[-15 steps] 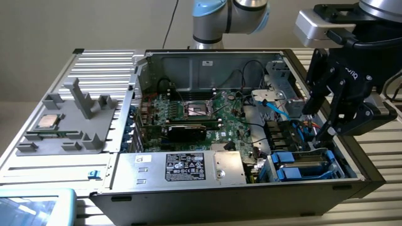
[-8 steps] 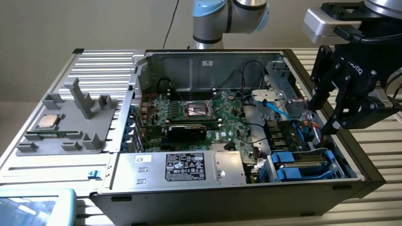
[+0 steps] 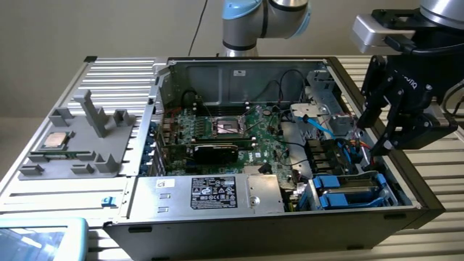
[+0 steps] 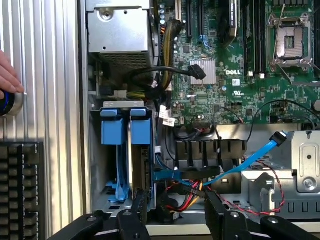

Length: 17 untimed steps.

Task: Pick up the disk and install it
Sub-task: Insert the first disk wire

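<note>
The disk stands on edge in the drive bay at the front corner of the open computer case, on the exterior view's right, framed by its bright blue carrier. The wrist view shows the disk beside a second blue carrier. My gripper hangs above the case's wall on the exterior view's right, just behind the bay. Its black fingers stand apart over the bay's end and a bundle of red and yellow wires. The gripper is open with nothing between its fingers.
The motherboard and the silver box with a black label lie in the case. A blue cable crosses near the fingers. A grey fixture holding a CPU chip sits on the exterior view's left. A hand and a keyboard lie outside the case.
</note>
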### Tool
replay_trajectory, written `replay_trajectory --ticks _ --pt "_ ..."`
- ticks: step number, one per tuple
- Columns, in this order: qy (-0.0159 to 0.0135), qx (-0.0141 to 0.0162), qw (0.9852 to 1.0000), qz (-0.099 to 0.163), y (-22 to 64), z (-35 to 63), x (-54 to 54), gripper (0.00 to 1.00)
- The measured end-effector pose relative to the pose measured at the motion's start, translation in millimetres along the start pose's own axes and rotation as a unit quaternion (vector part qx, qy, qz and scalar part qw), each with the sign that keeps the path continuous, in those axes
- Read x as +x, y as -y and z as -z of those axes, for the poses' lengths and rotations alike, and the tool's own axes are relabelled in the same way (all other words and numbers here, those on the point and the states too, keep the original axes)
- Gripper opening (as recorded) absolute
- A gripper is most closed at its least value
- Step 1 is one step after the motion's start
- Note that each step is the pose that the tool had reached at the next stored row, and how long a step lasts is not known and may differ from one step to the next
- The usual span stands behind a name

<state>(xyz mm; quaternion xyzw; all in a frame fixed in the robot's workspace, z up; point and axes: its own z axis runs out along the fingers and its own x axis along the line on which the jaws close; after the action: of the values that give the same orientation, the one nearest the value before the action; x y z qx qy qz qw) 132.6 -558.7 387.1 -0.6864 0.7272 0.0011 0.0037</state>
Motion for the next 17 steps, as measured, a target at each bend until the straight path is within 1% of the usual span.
replay_trajectory --ticks 4,8,11,17 --pt "0.001 0.0002 0.9996 -0.027 0.1 -3.3 0.0 0.58" --pt "0.0028 0.0002 0.999 -0.045 1.1 -7.4 0.0 0.58" --pt "0.0029 0.0002 0.9987 -0.051 2.9 -11.2 -1.1 0.58" --pt "0.003 0.0003 0.9985 -0.054 4.7 -19.2 -7.4 0.58"
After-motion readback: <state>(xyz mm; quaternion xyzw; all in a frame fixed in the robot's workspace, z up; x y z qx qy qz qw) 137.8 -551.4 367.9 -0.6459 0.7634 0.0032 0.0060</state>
